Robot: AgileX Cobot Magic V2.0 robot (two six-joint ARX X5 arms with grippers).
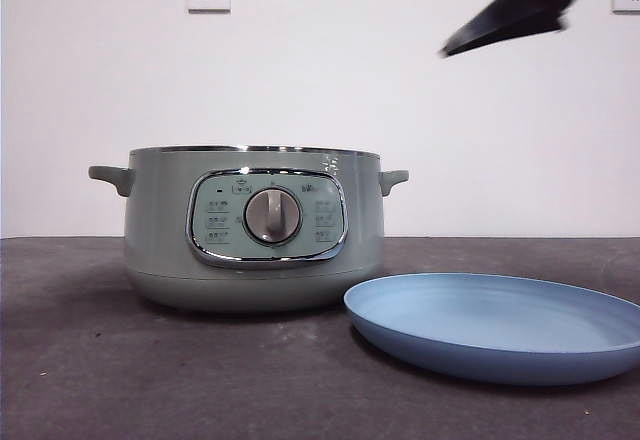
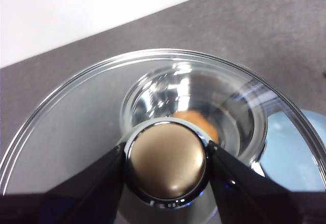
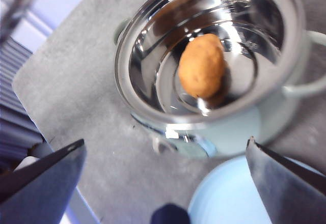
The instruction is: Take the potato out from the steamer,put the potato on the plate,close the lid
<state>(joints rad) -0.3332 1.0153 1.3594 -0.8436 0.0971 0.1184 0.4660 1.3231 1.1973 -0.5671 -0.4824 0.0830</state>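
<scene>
The left gripper grasps the lid by its knob, the right gripper hangs wide apart high and to the right of the steamer, no readable writing shows.

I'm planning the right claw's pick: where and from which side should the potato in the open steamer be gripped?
Grip the potato across its narrow middle, coming straight down from above. It lies on its side at the bottom of the steamer, whose wall blocks any sideways approach. The right claw hangs open higher than the pot and off to its right, while the left claw holds the lid by its knob, lifted clear.
</scene>
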